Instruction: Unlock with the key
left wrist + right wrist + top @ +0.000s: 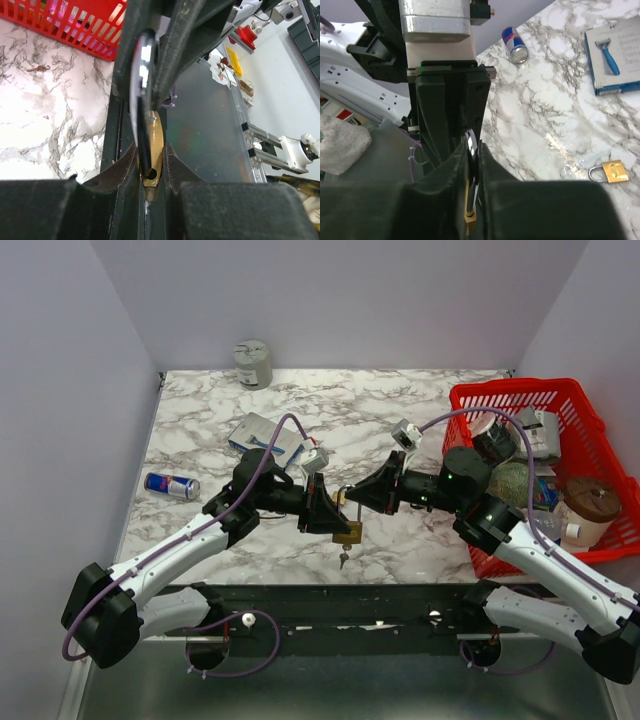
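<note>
Pincers clamped on the padlock (348, 531): left pincer (325, 512) and right pincer (358, 498) are closed to a narrow gap on it from opposite sides.
The padlock is held by the middle of the worktop's (420, 400) near edge, its brass body seen edge-on in both wrist views. A key (344, 560) is seen just below it; it is inserted in the keyhole. A second padlock (612, 171) is laid flat on the worktop near the right pincer.
</note>
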